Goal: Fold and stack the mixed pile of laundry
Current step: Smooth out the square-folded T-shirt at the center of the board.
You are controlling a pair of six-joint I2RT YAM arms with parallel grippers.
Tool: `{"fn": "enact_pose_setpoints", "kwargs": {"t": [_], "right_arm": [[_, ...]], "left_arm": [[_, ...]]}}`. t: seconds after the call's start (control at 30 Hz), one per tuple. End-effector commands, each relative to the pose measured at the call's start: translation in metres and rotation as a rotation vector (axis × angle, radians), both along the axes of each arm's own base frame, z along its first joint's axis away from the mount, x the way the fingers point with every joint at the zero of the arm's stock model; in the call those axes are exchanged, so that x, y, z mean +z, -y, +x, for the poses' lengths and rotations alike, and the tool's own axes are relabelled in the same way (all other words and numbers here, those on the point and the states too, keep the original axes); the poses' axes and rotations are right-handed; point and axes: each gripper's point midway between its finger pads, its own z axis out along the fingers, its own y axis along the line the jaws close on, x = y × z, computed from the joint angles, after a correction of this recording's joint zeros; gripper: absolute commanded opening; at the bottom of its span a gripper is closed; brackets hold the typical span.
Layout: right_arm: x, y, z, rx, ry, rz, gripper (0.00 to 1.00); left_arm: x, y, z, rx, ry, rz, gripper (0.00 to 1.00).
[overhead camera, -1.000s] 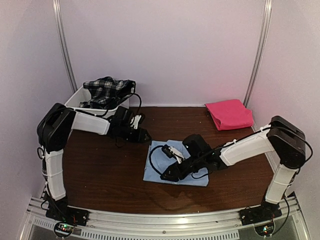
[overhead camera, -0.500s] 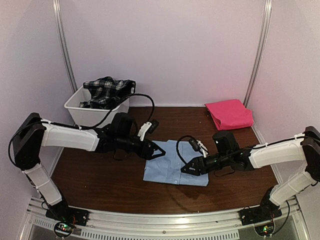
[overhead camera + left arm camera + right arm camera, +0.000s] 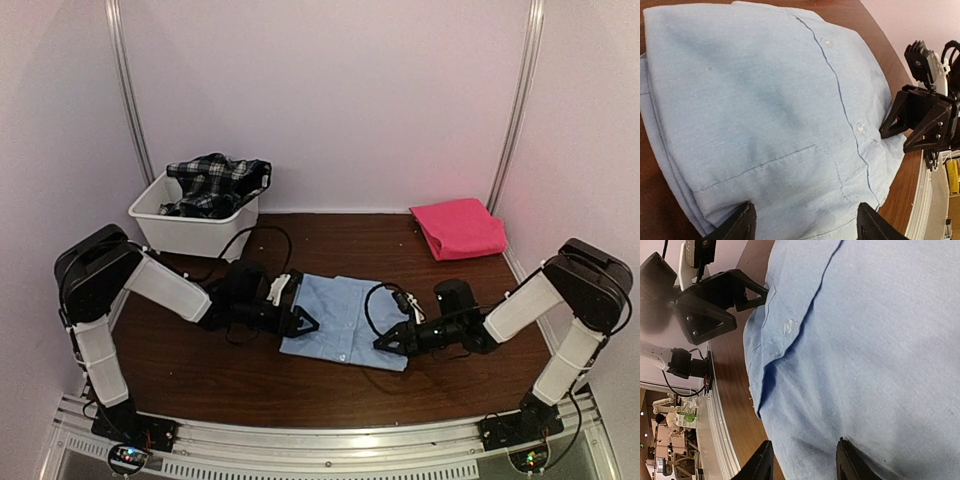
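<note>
Both open and empty, the left gripper and right gripper flank the folded light blue shirt, left and right, probably to lift it for stacking

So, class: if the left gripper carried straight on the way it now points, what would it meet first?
The light blue shirt: the left gripper sits at its edge, aimed across it. If it skims over the cloth, the right gripper comes next; height is unclear.
</note>
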Motion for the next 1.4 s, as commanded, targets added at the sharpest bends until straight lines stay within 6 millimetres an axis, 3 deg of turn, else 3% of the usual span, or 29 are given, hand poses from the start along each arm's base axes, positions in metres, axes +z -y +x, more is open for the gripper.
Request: {"fn": "enact_pose_setpoints", "kwargs": {"t": [0.0,0.1,0.2,0.33,0.43,0.5,0.57,0.7,0.8,0.9,1.03,1.13,1.2,1.3,1.37], "right_arm": [[-0.036,0.018,-0.016,-0.03,-0.088,-0.054,0.42],[-0.012,0.015,-0.017,-0.019,-0.049,-0.008,0.42],[0.039,0.008,-0.006,-0.004,0.07,0.064,0.46],[0.103,0.004,0.03,-0.036,0.215,0.081,0.57],[0.122,0.002,0.057,-0.061,0.244,0.099,0.59],[0.121,-0.002,0.072,-0.062,0.226,0.124,0.59],[0.114,-0.008,0.086,-0.072,0.201,0.158,0.59],[0.103,-0.02,0.102,-0.072,0.153,0.236,0.57],[0.081,-0.019,0.117,-0.095,0.122,0.233,0.55],[0.051,-0.004,0.127,-0.134,0.079,0.211,0.53],[0.014,0.022,0.131,-0.196,0.022,0.172,0.53],[-0.009,0.034,0.128,-0.217,-0.02,0.138,0.52],[-0.013,0.038,0.124,-0.223,-0.034,0.143,0.51],[0.005,0.039,0.12,-0.22,-0.012,0.171,0.5],[0.029,0.038,0.116,-0.208,0.021,0.204,0.5]], "left_arm": [[-0.026,-0.027,0.006,0.11,-0.014,0.076,0.72],[0.005,-0.029,0.004,0.087,0.082,0.039,0.82],[0.055,-0.026,0.014,0.064,0.228,0.011,0.97],[0.102,-0.006,0.034,0.025,0.33,-0.024,0.98],[0.126,0.019,0.054,0.006,0.34,-0.1,0.98],[0.136,0.039,0.064,-0.026,0.329,-0.167,0.98],[0.137,0.056,0.08,-0.025,0.304,-0.18,0.98],[0.106,0.074,0.1,-0.009,0.247,-0.199,0.98],[0.076,0.082,0.11,0.0,0.202,-0.174,0.98],[0.038,0.069,0.126,0.056,0.129,-0.138,0.98],[-0.008,0.036,0.138,0.148,0.058,-0.083,0.98],[-0.028,0.017,0.14,0.187,0.039,-0.016,0.98],[-0.029,0.007,0.138,0.2,0.048,0.008,0.98],[-0.011,-0.004,0.134,0.194,0.117,0.04,0.98],[0.024,-0.008,0.135,0.178,0.23,0.049,0.98]]}}
